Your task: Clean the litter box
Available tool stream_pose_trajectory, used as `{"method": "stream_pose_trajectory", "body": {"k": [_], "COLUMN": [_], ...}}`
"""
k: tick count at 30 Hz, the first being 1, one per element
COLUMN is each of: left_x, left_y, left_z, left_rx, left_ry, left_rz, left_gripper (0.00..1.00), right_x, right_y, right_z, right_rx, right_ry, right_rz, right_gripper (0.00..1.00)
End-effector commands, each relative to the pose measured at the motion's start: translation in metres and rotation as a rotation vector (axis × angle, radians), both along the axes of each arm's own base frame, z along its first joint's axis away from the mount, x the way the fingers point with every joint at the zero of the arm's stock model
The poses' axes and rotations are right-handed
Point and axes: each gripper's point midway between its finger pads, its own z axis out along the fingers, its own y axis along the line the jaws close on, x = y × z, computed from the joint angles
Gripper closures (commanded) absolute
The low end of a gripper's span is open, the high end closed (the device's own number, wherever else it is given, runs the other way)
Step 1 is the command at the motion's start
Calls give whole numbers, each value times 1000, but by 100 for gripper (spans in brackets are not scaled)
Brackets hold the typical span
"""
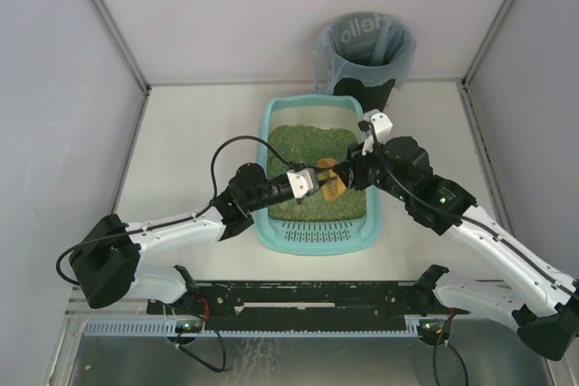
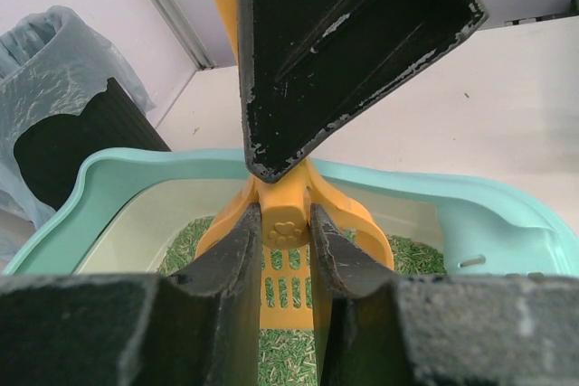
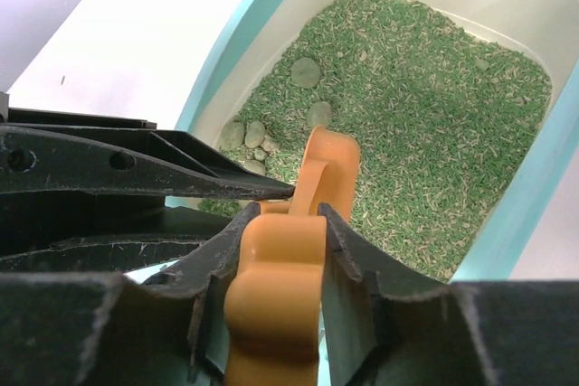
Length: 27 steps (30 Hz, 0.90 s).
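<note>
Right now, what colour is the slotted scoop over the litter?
The scoop is orange-yellow, clearest in the right wrist view.

An orange scoop (image 1: pixel 331 185) sat across the gap between the left pincer (image 1: pixel 315 181) and the right pincer (image 1: pixel 351 176). Its paw-printed handle lay between the left pincer's fingers. Well beyond the right pincer, against the far wall, stood a round black bin (image 1: pixel 364 90). A grey-blue bag (image 1: pixel 362 38) was folded over its rim. A pale table (image 1: pixel 190 142) spread beneath both pincers, closed in by grey-white walls (image 1: pixel 298 6). Behind them, at the near edge, ran a black rail (image 1: pixel 308 294).
</note>
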Motion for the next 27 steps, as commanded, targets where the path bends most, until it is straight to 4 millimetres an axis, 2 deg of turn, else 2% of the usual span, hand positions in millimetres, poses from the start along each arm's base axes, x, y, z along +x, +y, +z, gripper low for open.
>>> {"method": "stream_pose_trajectory", "body": {"k": [1,5,6,7,9,10,13,16,20,21,24,27], "left_x": [-2,-1,0,1,2,5,20,35,49,51,50,44], "left_y": [-2,0,1,3,11,17,47,91,143,156,180,202], "left_z": [33,32,34,36,42,44,46,46,29,10,-9,-19], "left_rx": [-83,-88,-96,-107,-138,-157,-257,-424,-514,-476,-456,-432], "left_ry": [-41,-29,-20,-6,24,45,143,307,557,640,785,816], "left_rz": [-19,-6,3,21,57,91,273,496,740,805,885,954], "left_gripper": [100,98,91,78,56,49,38,26,23,23,23,23], "right_x": [5,6,6,8,12,14,23,32,47,52,66,85], "right_y": [8,10,9,8,5,4,-1,2,13,16,26,34], "right_z": [14,10,9,9,9,9,12,14,11,10,1,-10], "right_rx": [58,48,44,43,38,39,41,53,81,89,103,111], "right_ry": [-40,-30,-28,-29,-36,-41,-59,-75,-72,-72,-55,-17], "right_rz": [-1,4,-2,-11,-41,-57,-113,-134,-154,-157,-147,-127], "right_gripper": [76,94,97,100,100,100,100,100,100,100,100,100]}}
